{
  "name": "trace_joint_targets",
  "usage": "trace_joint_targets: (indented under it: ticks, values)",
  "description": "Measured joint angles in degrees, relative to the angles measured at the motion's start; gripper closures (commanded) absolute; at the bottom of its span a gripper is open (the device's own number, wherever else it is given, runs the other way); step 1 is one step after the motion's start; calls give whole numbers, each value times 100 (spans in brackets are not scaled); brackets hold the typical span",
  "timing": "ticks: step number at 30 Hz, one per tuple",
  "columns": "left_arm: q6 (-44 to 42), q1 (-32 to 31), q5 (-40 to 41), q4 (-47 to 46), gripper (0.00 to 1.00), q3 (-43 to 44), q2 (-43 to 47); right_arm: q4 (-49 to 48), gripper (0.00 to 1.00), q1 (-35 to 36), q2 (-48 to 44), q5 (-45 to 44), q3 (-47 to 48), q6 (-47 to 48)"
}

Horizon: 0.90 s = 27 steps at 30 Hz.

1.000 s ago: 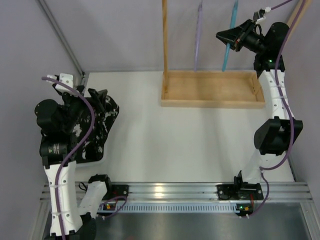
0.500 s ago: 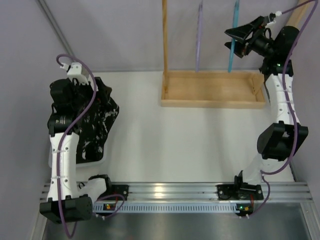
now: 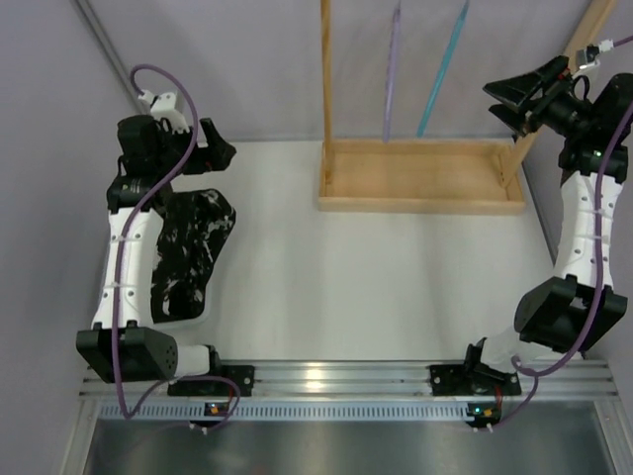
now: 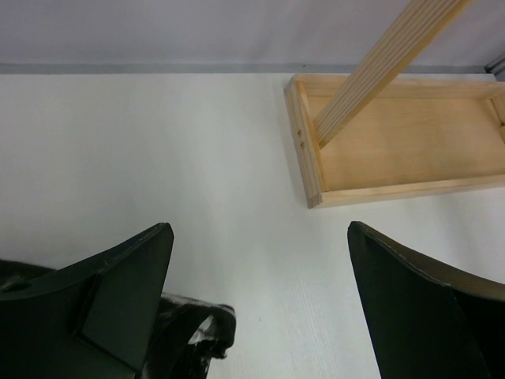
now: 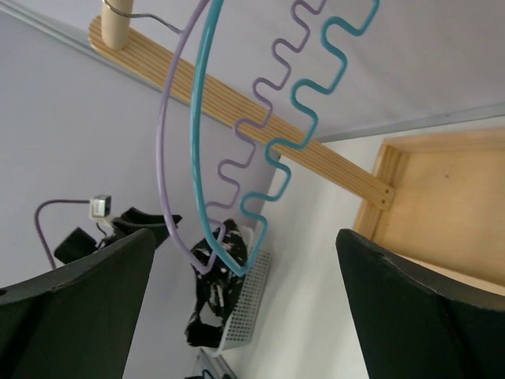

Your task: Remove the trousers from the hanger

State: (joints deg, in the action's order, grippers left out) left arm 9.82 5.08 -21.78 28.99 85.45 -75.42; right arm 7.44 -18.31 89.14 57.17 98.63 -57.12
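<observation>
The left gripper (image 3: 220,143) hangs over the far-left corner of the table (image 3: 326,287), jaws spread and holding nothing. There's plenty of bare white surface between it and the wooden tray (image 3: 420,204). The right gripper (image 3: 506,102) is up high by the right wall, jaws wide too, just right of the teal hanger (image 3: 442,69) and apart from it. The trousers (image 3: 188,252), black with white flecks, lie crumpled at the table's left edge. The right wrist view adds the mesh basket (image 5: 246,304) under them, and the wavy wire of the teal one and the purple hanger (image 5: 166,158), both on a wooden rail (image 5: 347,175).
</observation>
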Motion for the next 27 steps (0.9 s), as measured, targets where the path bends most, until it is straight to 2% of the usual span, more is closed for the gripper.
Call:
trace_joint_targets:
  ticks: [4, 8, 13, 15, 18, 22, 27]
  values:
    - [31, -378, -44, 0, 2, 234, -363, 614, 1, -299, -450, 57, -317, 986]
    - [-68, -857, 63, 11, 2, 369, -717, 1563, 0, -404, -1121, -83, -831, 2385]
    - [-533, -2055, 870, 85, 2, 387, -1126, 2573, 0, -282, -1849, -479, -1545, 3827]
    - [-575, -2514, 1180, 133, 2, 391, -1309, 2889, 1, -87, -1996, -870, -1753, 4376]
    - [-601, -2946, 1471, 234, 2, 389, -1532, 3185, 1, 640, -2201, -1532, -2144, 5136]
    - [-533, -3069, 1753, 264, 2, 262, -1602, 3377, 1, 1572, -2476, -2120, -2664, 5764]
    - [-481, -3040, 1952, 271, 2, 125, -1593, 3421, 1, 1790, -2623, -2457, -2997, 6107]
